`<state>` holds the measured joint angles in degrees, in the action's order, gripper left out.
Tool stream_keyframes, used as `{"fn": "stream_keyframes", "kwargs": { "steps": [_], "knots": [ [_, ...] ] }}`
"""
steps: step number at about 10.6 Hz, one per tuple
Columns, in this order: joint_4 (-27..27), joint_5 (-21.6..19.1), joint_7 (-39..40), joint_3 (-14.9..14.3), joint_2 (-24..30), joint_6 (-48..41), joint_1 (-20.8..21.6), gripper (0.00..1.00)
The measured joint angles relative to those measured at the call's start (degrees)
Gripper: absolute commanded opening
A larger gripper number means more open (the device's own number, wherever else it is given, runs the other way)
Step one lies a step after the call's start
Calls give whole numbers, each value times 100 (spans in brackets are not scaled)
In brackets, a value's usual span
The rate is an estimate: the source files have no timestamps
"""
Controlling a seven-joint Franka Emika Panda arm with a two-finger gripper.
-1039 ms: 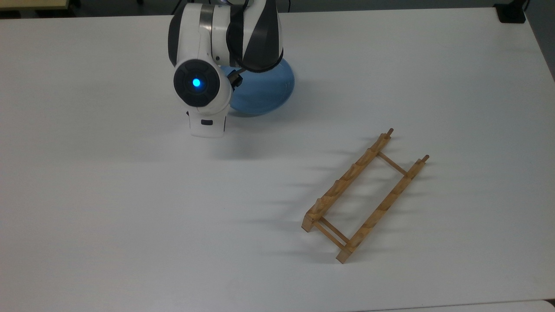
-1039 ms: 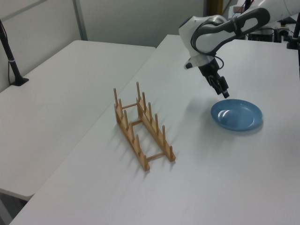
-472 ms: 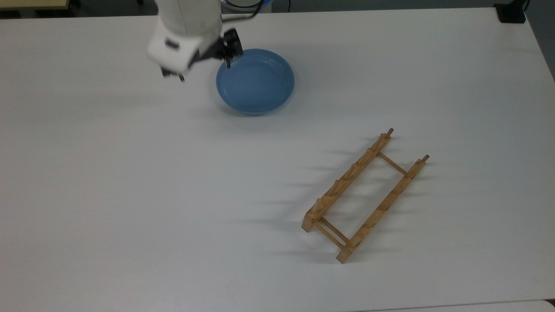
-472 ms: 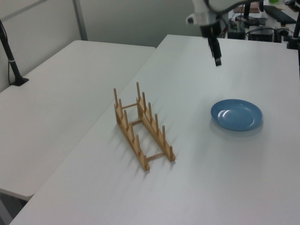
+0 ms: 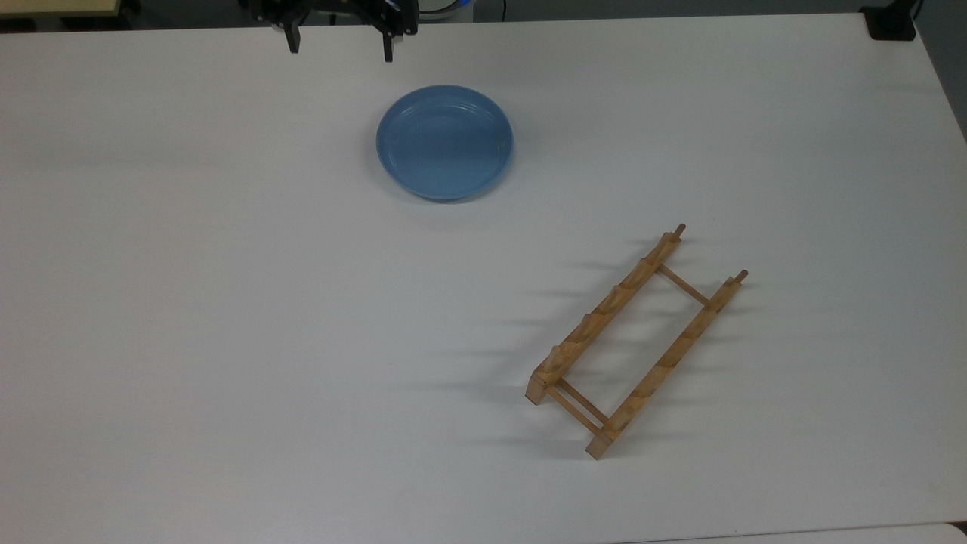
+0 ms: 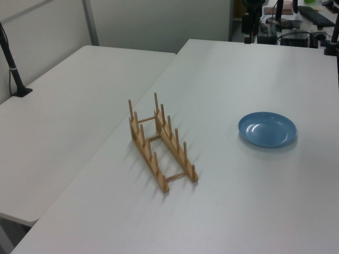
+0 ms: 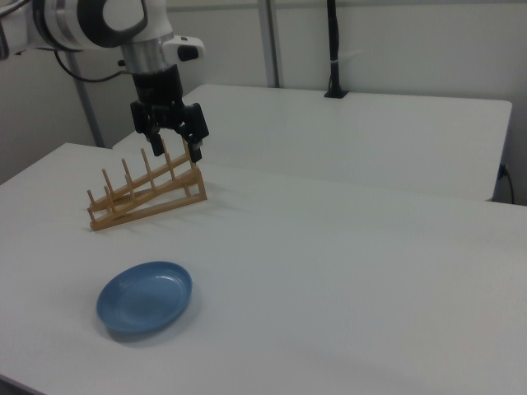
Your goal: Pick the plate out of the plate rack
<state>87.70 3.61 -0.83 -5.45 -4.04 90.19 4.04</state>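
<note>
- The gripper (image 5: 338,41) hangs high over the table's (image 5: 189,302) far edge, fingers spread wide, grasping nothing.
- Nearest below it in the top view, a little to the top view's right, the plate (image 5: 445,141) lies flat on the table, holding nothing.
- Well beyond the plate from the gripper, the rack (image 5: 634,341) stands with every slot bare.
- Judged from this, the pick looks finished, with the plate out of the rack and set down.
- I expect the next move calls only for the arm to pull clear.
</note>
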Motion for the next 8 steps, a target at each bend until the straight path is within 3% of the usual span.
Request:
{"fn": "stream_keyframes", "kwargs": {
  "steps": [6, 8],
  "knots": [
    [86, 0, -123, -42, 58, 0, -30, 100],
    [87, 0, -129, 326, 58, 0, -443, 100]
  ]
}}
